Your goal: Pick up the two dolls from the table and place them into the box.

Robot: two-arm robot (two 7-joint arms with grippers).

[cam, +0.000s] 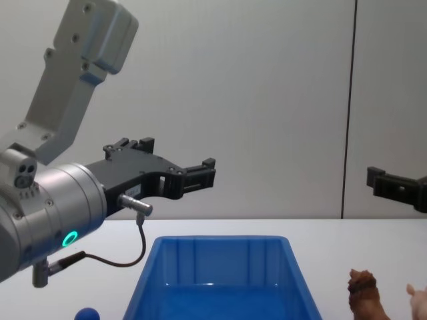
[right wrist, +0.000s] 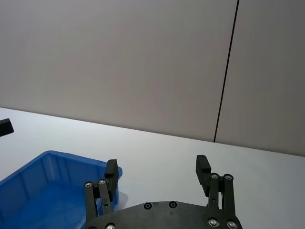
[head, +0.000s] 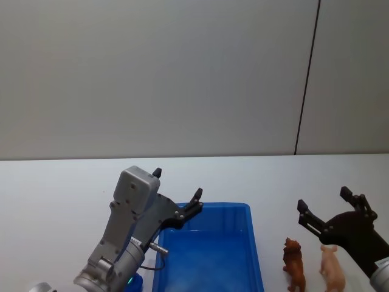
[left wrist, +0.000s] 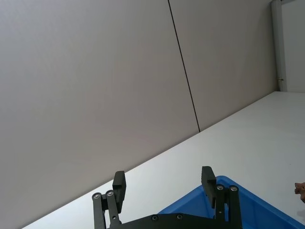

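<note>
Watching from the head view, I see the right gripper (head: 323,199) hanging above and a little beyond the two dolls, fingers spread wide and holding nothing. The left gripper (head: 177,184) is equally wide and empty, poised over the far left rim of the box (head: 250,237). The brown doll (head: 295,264) and the pink doll (head: 332,267) stand upright on the table (head: 61,188) just right of the box, close beside each other, brown nearer the blue wall. My worry is that closeness: coming down on one, a finger could clip the other and topple it. On the brown one, the inner finger may strike the box wall. I'd also mind the left gripper crowding the box when the right brings a doll across
</note>
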